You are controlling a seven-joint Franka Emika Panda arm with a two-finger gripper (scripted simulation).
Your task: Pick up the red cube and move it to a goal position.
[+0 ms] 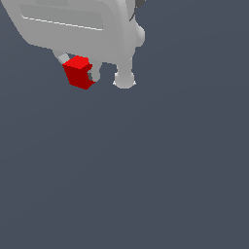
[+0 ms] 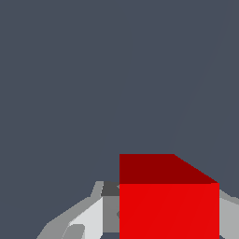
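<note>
Wrist view, nearest first: red cube (image 2: 169, 210) fills the close foreground, bright face toward the camera, darker red face (image 2: 158, 169) above it. Pale grey claw (image 2: 140, 212) parts show on both sides of the cube: one finger (image 2: 88, 217) on one side with a dark grey pad area touching the cube's edge, a sliver of the other finger (image 2: 229, 217) on the opposite side. So the claw is closed down to cube width and has hold of the red cube; jaws pressed against its two opposite sides. Behind the cube only flat slate-grey ground (image 2: 93, 84), plain, no marks.

Exterior view: white arm body (image 1: 73, 24) takes up the upper part toward the exterior view's left, big compared with the cube. Red cube (image 1: 79, 73) sits just under it, tilted, bright top face and darker sides, pinched at the claw (image 1: 80, 68). One grey finger (image 1: 93, 72) visible just on the exterior view's right of the cube, touching it; a bit of the other finger (image 1: 63, 58) peeks at the cube's upper corner. A rounded white part of the arm (image 1: 124, 79) hangs near, to the exterior view's right of the cube, apart from it. Cannot tell if the cube is off the ground (image 1: 146, 170) or resting on it; no shadow to judge. Rest is uniform dark grey.
</note>
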